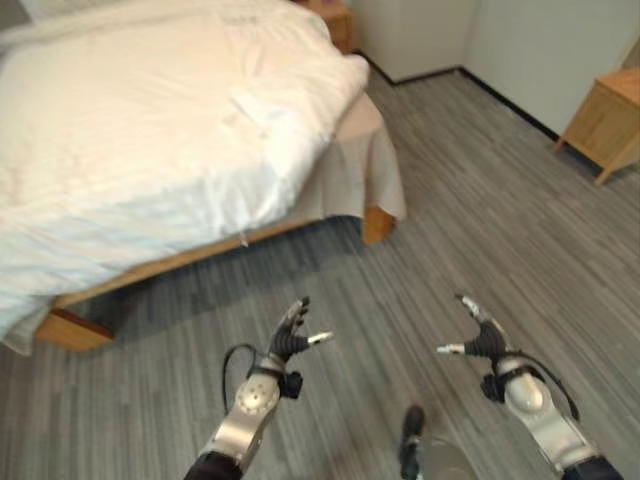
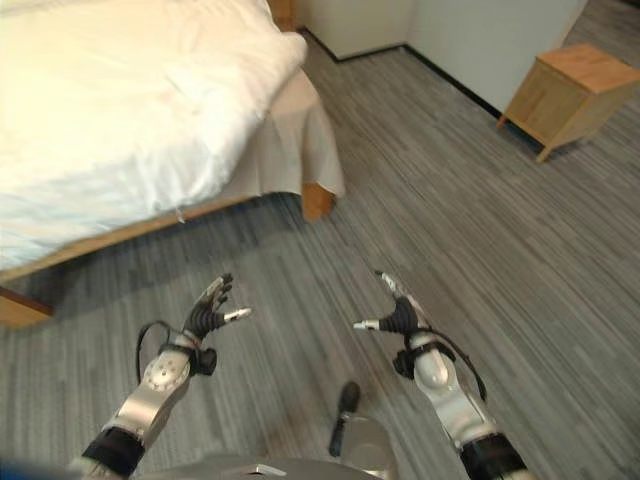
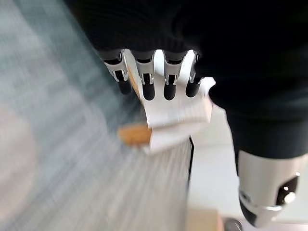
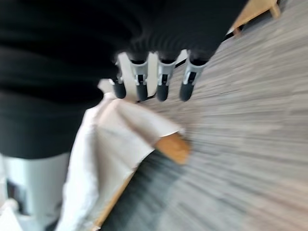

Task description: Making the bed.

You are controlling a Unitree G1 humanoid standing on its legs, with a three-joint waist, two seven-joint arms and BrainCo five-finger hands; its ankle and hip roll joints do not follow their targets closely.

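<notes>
**Operator:** How far along is the bed?

**Observer:** Your duvet (image 1: 150,130) already covers most of the bed (image 1: 70,325), but you can judge it unfinished: the top is wrinkled, and at the foot corner a beige sheet (image 1: 365,170) hangs loose below the duvet's edge. Smoothing and straightening look like what's left.

**Operator:** And my hands?

**Observer:** Your left hand (image 1: 293,335) and right hand (image 1: 480,335) both hover over the grey floor (image 1: 480,200), fingers spread and relaxed, holding nothing. The bed lies ahead and to your left, well apart from both. A wooden nightstand (image 1: 610,120) stands far right.
</notes>
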